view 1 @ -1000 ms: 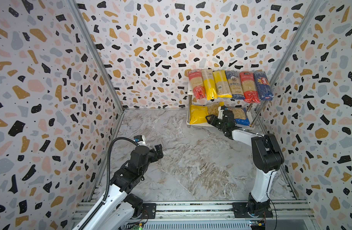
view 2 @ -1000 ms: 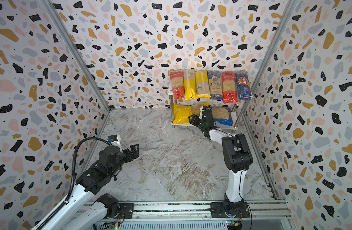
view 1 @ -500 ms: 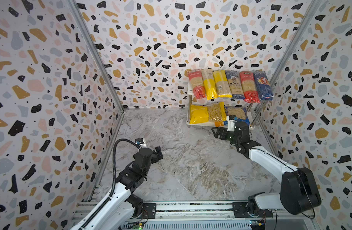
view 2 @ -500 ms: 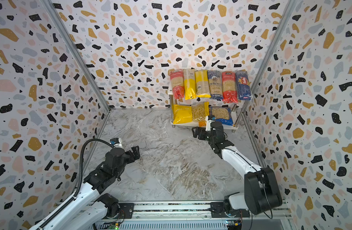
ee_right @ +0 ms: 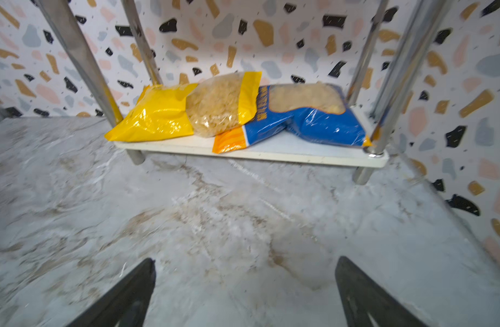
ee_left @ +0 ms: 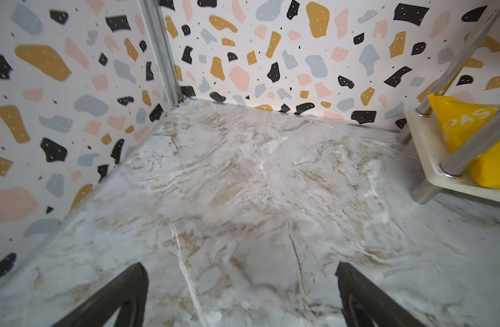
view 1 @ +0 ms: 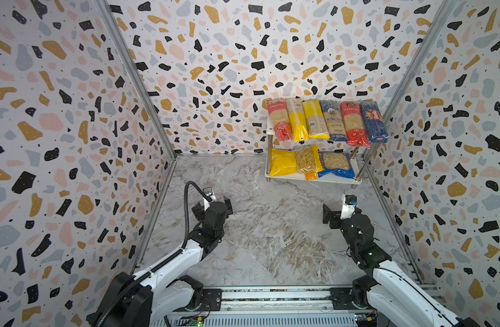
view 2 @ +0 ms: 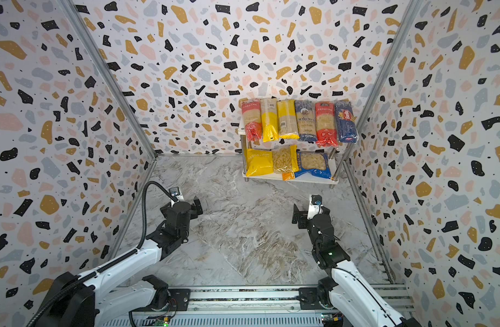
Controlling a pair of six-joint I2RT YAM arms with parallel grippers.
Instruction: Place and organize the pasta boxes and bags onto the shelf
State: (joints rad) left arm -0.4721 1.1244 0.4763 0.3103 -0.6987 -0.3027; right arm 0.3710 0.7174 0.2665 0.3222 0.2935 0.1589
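Six long spaghetti packs (view 1: 332,121) are lying side by side, front to back, on the top board of the shelf (view 1: 336,179) at the upper right. The yellow bag (view 1: 282,162) and blue-orange bag (view 1: 338,167) are lying below. The right gripper (ee_right: 244,263) is facing them, nearer; the left gripper (ee_left: 239,266) is hanging farther off. Both are gaping wide, holding nothing.

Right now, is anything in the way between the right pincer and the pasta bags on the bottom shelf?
Nothing visible. Only marble floor lies between the open right pincer and the bags on the shelf's lower board.
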